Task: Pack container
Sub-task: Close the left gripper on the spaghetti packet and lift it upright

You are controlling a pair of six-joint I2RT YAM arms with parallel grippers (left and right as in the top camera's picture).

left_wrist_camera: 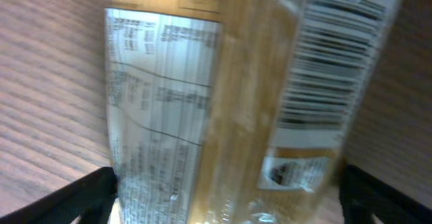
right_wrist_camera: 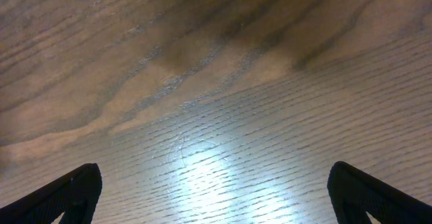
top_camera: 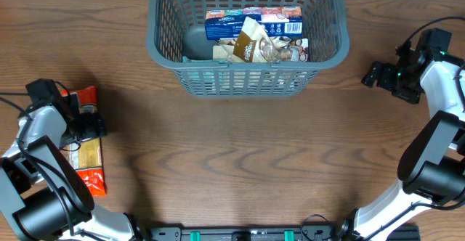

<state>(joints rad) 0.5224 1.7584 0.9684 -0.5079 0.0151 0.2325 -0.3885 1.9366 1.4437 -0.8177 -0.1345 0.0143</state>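
Overhead, at the left edge of the table [top_camera: 232, 161], the left gripper [top_camera: 93, 128] straddles a tan snack pack [left_wrist_camera: 236, 102] with a barcode; whether its wide jaws pinch it cannot be told. The container [top_camera: 247, 61] sits top centre, holding snack packs [top_camera: 254, 34]. Far right, the right gripper [top_camera: 374, 75] hangs released above bare wood.
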